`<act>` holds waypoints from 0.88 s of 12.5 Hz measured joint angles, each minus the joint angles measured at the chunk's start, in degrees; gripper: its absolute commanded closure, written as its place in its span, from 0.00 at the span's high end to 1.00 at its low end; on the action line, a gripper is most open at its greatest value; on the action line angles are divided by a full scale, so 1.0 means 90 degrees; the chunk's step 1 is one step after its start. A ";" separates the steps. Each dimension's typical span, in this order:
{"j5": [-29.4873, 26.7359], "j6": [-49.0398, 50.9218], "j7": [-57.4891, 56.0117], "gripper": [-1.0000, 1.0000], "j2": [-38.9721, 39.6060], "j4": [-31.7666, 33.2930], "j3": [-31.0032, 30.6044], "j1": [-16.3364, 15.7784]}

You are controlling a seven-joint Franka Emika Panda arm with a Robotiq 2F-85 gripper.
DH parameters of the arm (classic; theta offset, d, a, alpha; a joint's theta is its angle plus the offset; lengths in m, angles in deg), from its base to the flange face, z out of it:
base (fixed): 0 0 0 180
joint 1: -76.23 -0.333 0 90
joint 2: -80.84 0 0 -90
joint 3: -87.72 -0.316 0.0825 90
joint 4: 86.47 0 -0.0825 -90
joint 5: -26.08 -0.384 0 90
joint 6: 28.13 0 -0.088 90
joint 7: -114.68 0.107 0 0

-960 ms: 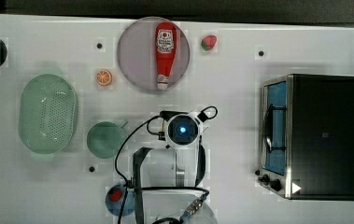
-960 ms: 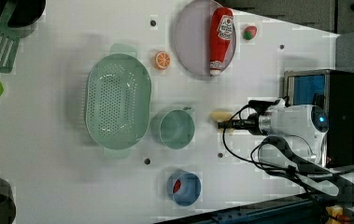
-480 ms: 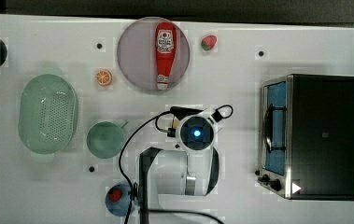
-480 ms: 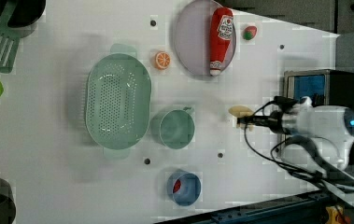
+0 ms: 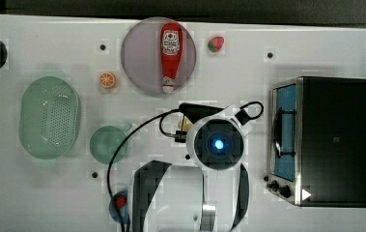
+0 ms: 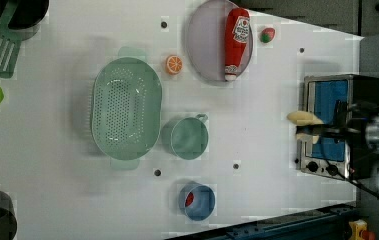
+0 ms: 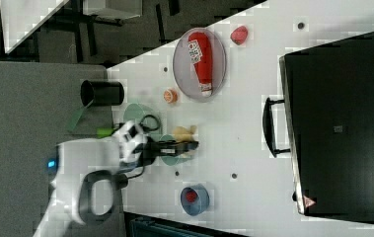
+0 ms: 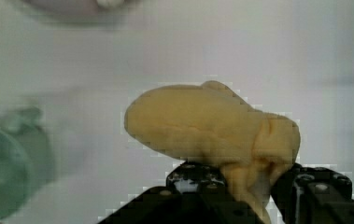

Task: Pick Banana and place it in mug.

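Observation:
The pale-yellow banana (image 8: 202, 123) is pinched at its stem end between my gripper (image 8: 251, 186) fingers, which are shut on it. In the left view the banana (image 6: 303, 118) hangs off the gripper (image 6: 311, 131), in front of the oven. In the top view a bit of the banana (image 5: 185, 124) peeks out from under my wrist. The teal-green mug (image 5: 108, 144) stands upright to the top view's left of the arm, apart from the gripper. It also shows as the mug (image 6: 187, 138) in the left view and at the wrist view's edge as the mug (image 8: 2, 172).
A purple plate (image 5: 139, 67) holds the red ketchup bottle (image 5: 171, 55). An orange slice (image 5: 106, 79), a strawberry (image 5: 215, 43), the oval green basket (image 5: 49, 117) and a blue bowl (image 6: 197, 201) lie around. A toaster oven (image 5: 330, 140) stands at the top view's right.
My gripper has carried the banana up off the table and toward the top view's right, away from the mug. The mug and the other things have not moved.

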 measured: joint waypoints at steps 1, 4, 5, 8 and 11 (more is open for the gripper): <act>-0.0087 0.0274 0.0047 0.32 -0.0277 -0.0211 -0.0103 0.0000; -0.0216 0.1032 0.0588 0.32 -0.0628 -0.0584 -0.0572 0.0013; -0.0516 0.1298 0.0855 0.32 -0.0758 -0.0547 -0.0788 0.0031; -0.1395 0.1312 0.1784 0.32 -0.0757 -0.0485 -0.1317 -0.0187; -0.1212 0.0998 0.3206 0.32 -0.0433 -0.0448 -0.1961 -0.0432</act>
